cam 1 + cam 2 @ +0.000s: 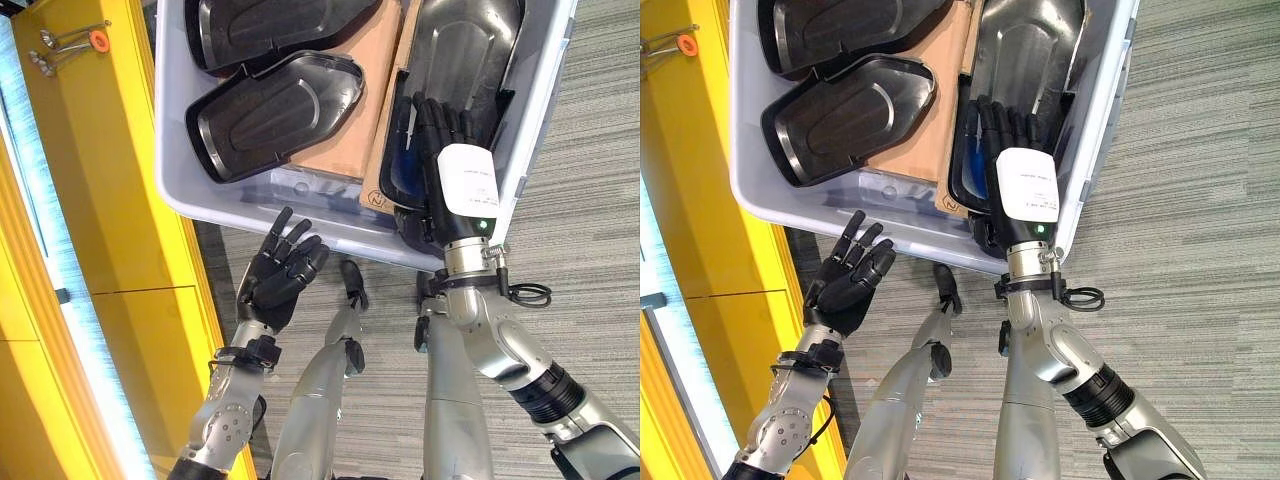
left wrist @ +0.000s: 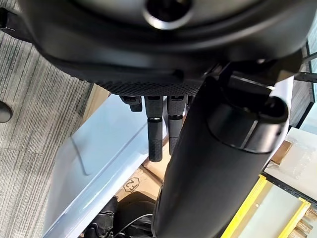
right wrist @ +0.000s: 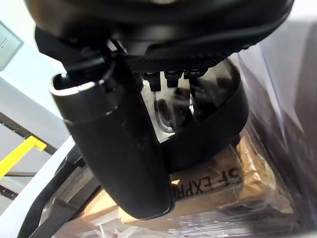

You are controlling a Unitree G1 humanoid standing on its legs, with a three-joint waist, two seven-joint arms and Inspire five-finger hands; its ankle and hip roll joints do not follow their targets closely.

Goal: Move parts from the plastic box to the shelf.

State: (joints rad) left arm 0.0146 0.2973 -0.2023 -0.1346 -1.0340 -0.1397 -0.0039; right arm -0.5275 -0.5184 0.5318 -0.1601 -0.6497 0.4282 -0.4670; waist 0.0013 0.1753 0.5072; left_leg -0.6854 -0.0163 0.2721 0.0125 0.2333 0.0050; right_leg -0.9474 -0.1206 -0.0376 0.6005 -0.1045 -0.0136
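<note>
A pale grey translucent plastic box (image 1: 200,205) stands on grey ribbed carpet floor (image 1: 590,150), just beside a yellow shelf unit (image 1: 110,200) on the robot's left. Inside the box lie several glossy black moulded plastic parts: one shield-shaped part (image 1: 270,115) near the box's near left corner, another black part (image 1: 270,25) beyond it, and a long black part (image 1: 465,50) along the box's right side. Brown cardboard boxes lie under and between them.

The right hand (image 1: 1015,140) reaches over the near rim into the box's right side, its fingers stretched forward over a black rimmed part (image 3: 218,129) at the near right corner. The right wrist view shows the fingers tucked down past that part's rim with the thumb outside it, but I cannot tell whether they are gripping it.

The left hand (image 1: 285,270) hovers outside the box, just before its near wall, fingers loosely spread and holding nothing.

A metal hook with an orange ring (image 1: 75,42) lies on the yellow shelf unit.
</note>
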